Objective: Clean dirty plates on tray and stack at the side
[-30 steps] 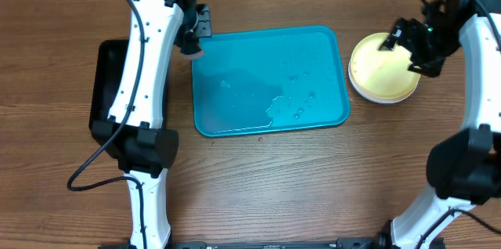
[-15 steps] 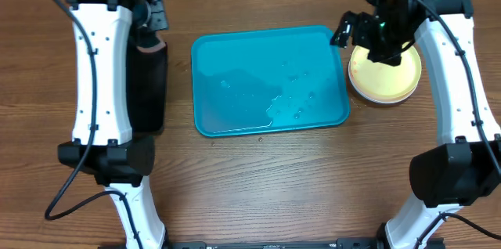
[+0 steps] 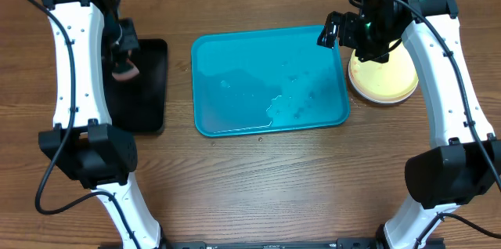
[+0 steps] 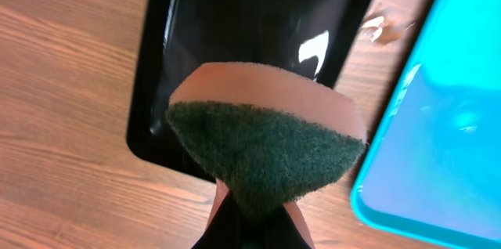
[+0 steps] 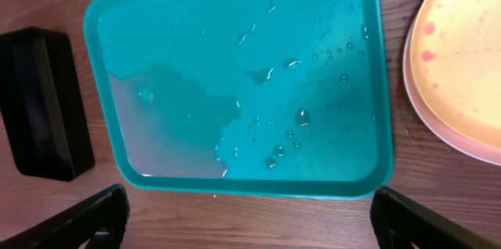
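The turquoise tray (image 3: 270, 81) lies in the middle with no plate on it, wet with water drops, and also shows in the right wrist view (image 5: 243, 84). The plates are stacked right of it. The pale yellow plate (image 3: 383, 73) is on top with faint red smears (image 5: 462, 53), and a white rim (image 5: 438, 135) shows beneath. The light blue plate is hidden. My right gripper (image 3: 335, 34) is open and empty above the tray's far right corner, its fingers (image 5: 86, 218) spread wide. My left gripper (image 3: 124, 67) is shut on a sponge (image 4: 266, 143) with a green scouring face, above the black tray.
A small black rectangular tray (image 3: 141, 84) lies left of the turquoise tray, and also shows in the left wrist view (image 4: 258, 30) and the right wrist view (image 5: 39, 100). Bare wooden table (image 3: 274, 186) lies in front of the trays.
My left arm has carried the sponge left from the turquoise tray's far left corner to over the black tray. My right arm has moved left from above the plates to the tray's far right corner.
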Robot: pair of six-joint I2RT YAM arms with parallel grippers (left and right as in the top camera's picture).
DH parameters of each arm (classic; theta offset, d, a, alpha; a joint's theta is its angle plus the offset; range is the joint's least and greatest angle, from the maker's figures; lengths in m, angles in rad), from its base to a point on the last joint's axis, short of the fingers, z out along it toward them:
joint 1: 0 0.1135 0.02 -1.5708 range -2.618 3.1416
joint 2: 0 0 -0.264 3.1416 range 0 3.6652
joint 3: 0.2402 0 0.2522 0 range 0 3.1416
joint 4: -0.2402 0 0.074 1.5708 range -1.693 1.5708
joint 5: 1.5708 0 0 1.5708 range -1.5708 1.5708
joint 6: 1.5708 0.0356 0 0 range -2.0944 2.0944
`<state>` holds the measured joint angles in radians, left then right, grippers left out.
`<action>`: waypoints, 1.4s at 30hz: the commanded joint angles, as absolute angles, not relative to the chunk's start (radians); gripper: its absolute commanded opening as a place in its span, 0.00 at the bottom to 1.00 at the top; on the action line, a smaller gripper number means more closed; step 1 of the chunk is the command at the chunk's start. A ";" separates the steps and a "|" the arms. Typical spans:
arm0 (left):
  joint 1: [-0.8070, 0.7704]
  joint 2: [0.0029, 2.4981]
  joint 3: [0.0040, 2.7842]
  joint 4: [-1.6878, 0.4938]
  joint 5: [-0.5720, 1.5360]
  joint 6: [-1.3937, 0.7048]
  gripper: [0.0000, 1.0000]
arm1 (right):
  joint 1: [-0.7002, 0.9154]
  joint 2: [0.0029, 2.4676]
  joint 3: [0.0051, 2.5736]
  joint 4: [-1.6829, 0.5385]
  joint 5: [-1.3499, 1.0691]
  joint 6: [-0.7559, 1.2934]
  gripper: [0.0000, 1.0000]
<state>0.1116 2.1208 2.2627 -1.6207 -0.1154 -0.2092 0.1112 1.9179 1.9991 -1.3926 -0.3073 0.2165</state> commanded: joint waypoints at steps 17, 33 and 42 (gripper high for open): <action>0.139 2.114 1.803 -1.180 -0.191 -0.194 0.57 | 0.113 1.911 2.011 -1.423 -0.316 0.204 1.00; 0.069 2.020 2.248 -1.534 -0.036 -0.207 0.70 | 0.113 1.837 2.014 -1.439 -0.315 0.204 1.00; -0.107 1.829 2.376 -1.600 0.055 -0.205 1.00 | 0.112 1.613 2.064 -1.486 -0.255 0.205 1.00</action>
